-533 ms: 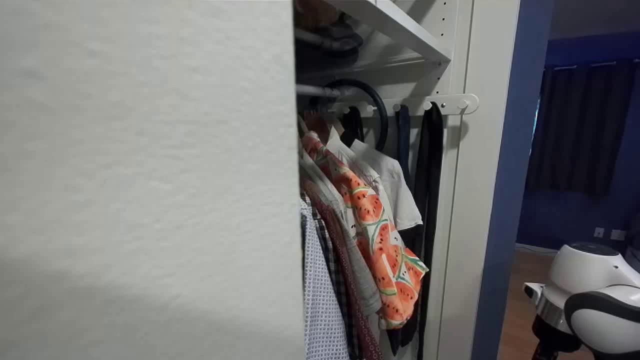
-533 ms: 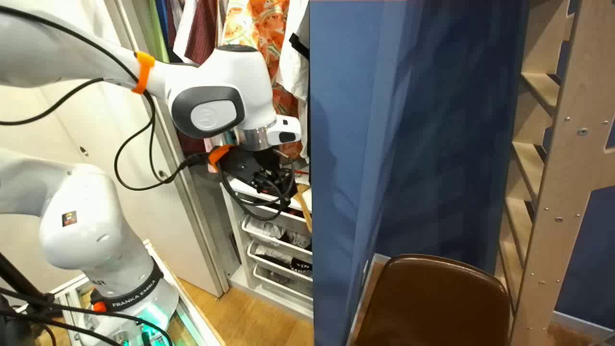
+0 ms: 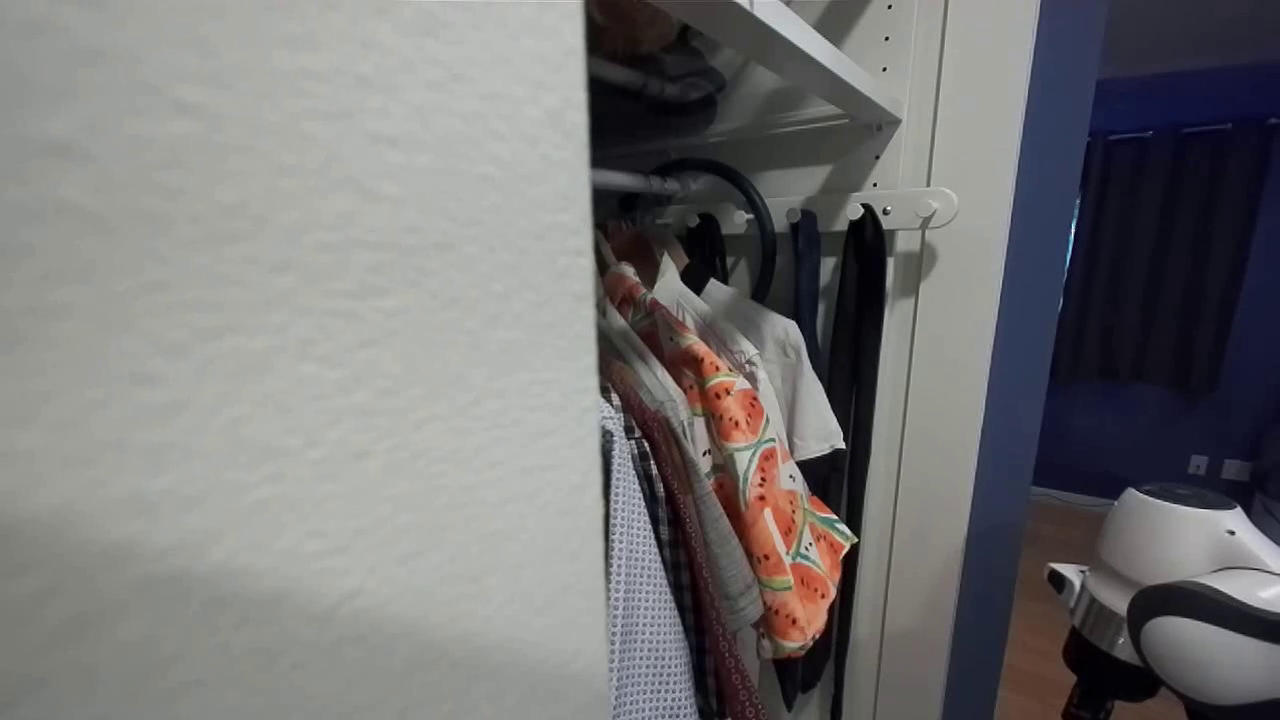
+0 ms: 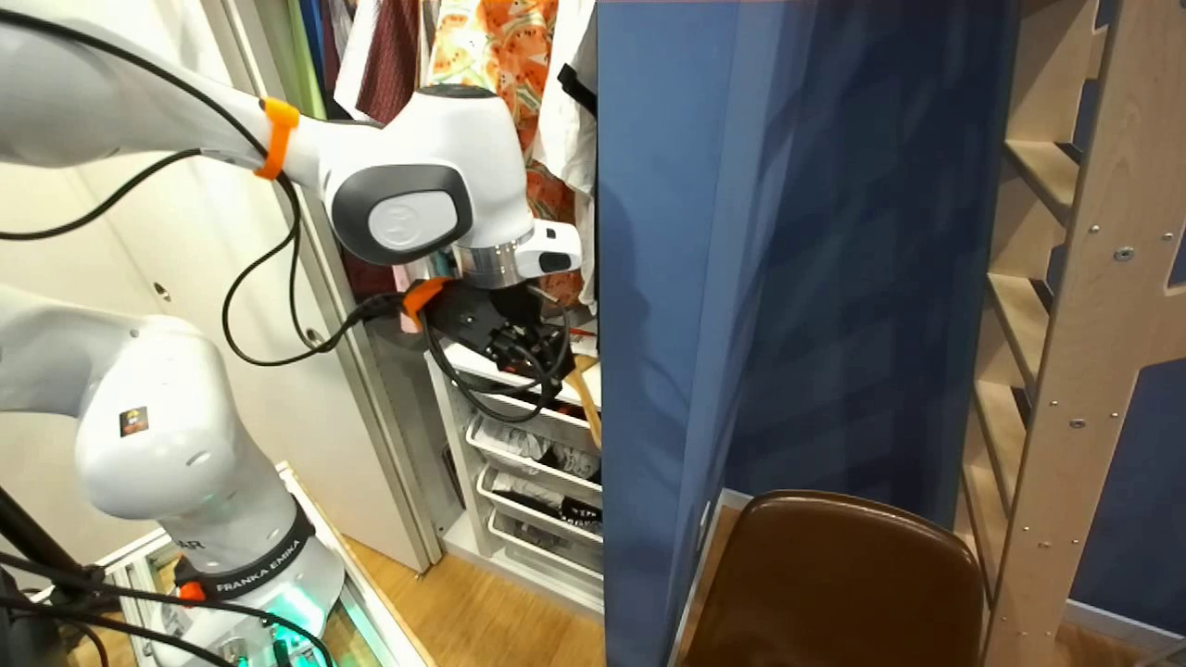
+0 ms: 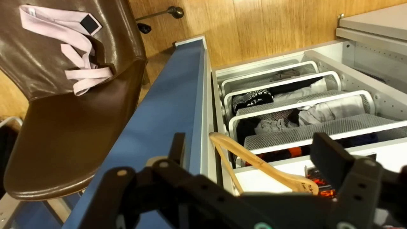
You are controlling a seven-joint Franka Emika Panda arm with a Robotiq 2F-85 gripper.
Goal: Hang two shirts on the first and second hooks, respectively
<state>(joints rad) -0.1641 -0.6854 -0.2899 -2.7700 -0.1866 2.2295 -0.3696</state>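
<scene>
The two fingers [image 5: 177, 148] of the gripper [image 5: 251, 144] are spread wide, and a wooden hanger [image 5: 262, 164] shows between them in the wrist view, with a visible gap at each side of it. In an exterior view, the orange-coral shirt [image 4: 510, 51] hangs behind the arm [image 4: 486, 167], and the fingers are lower than it in that view; whether any part touches the cloth, I cannot tell. The white shirt [image 4: 563, 130] hangs just beside the orange-coral shirt, and it is also above the fingers. In an exterior view, small white hooks [image 3: 927, 209] project from a white panel [image 3: 905, 211] near the two shirts, and some of them bear dark strips [image 3: 862, 330]; which hooks are the first and the second, I cannot tell
</scene>
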